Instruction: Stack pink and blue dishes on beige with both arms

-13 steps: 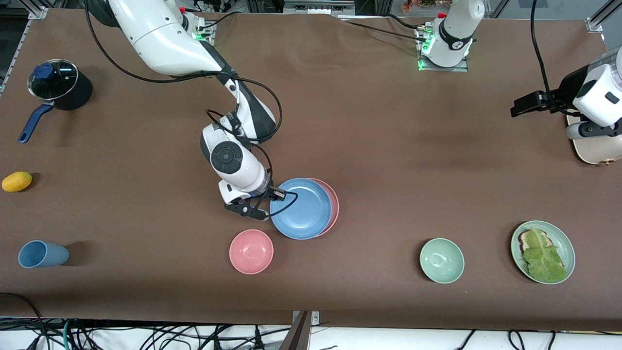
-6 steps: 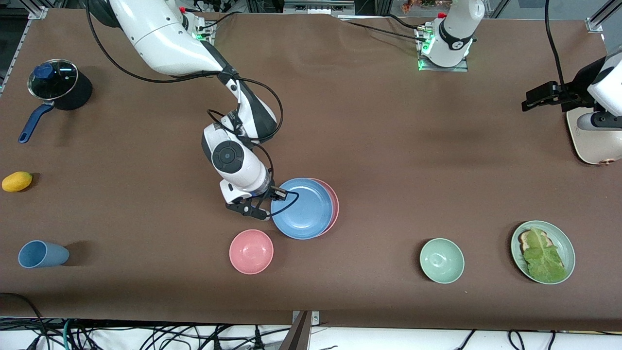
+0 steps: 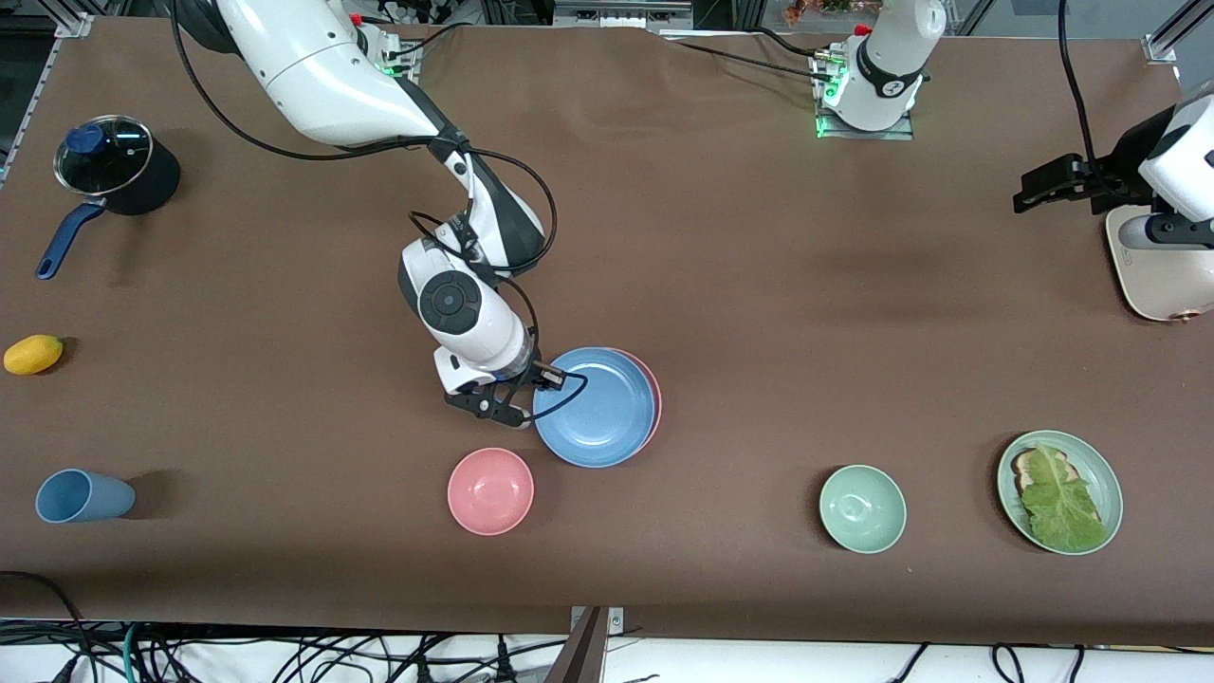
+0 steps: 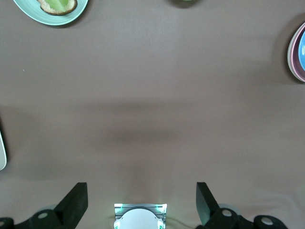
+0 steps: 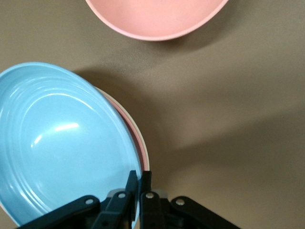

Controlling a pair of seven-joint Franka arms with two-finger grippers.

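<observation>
2 plates sit stacked near the middle of the table (image 3: pixel 759 285): the blue plate (image 3: pixel 596 408) lies on the pink plate (image 3: pixel 653 398), which shows only as a thin crescent at the edge toward the left arm's end. In the right wrist view a pale rim (image 5: pixel 138 138) peeks out under the pink one. The right gripper (image 3: pixel 524 398) is at the blue plate's rim on the side toward the right arm's end, its fingers (image 5: pixel 144 188) clenched on that rim. The left gripper (image 4: pixel 140 202) hangs over bare table near the left arm's end, fingers spread wide with nothing between them, beside a cream-colored object (image 3: pixel 1159 275) at the table's edge. A pink bowl (image 3: pixel 490 490) sits just nearer the front camera than the stack, and a green bowl (image 3: pixel 862 508) lies well apart toward the left arm's end.
</observation>
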